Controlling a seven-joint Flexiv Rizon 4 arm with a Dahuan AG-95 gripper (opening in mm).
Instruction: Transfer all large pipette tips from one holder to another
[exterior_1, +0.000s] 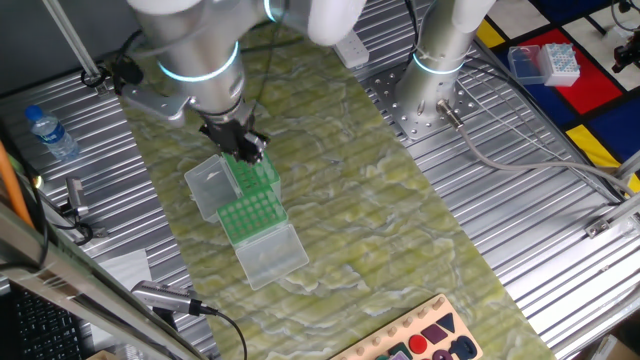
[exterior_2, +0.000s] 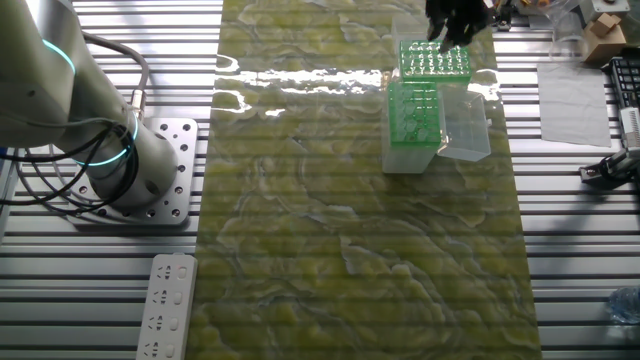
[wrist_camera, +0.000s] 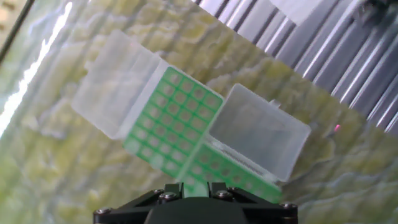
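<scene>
Two green racks stand touching at right angles on the mat, each with its clear lid folded open. The rack (exterior_2: 435, 60) under my gripper shows rows of pale dots, the large pipette tips (exterior_2: 428, 66). The other rack (exterior_2: 413, 110) lies beside it. My gripper (exterior_1: 245, 152) hangs high over the far end of the tip rack (exterior_1: 260, 178), also seen as the gripper (exterior_2: 450, 32). In the hand view the gripper's (wrist_camera: 195, 186) fingers show, a narrow gap apart, with green rack (wrist_camera: 230, 174) behind. Its fingertips show at the bottom edge, and no tip shows between them.
The clear lids (exterior_1: 208, 185) (exterior_1: 270, 255) stick out to the sides of the racks. A water bottle (exterior_1: 50, 132) lies at the left. A wooden shape board (exterior_1: 420, 340) sits at the front edge, and a power strip (exterior_2: 168, 305) lies beside the arm's base (exterior_2: 130, 170).
</scene>
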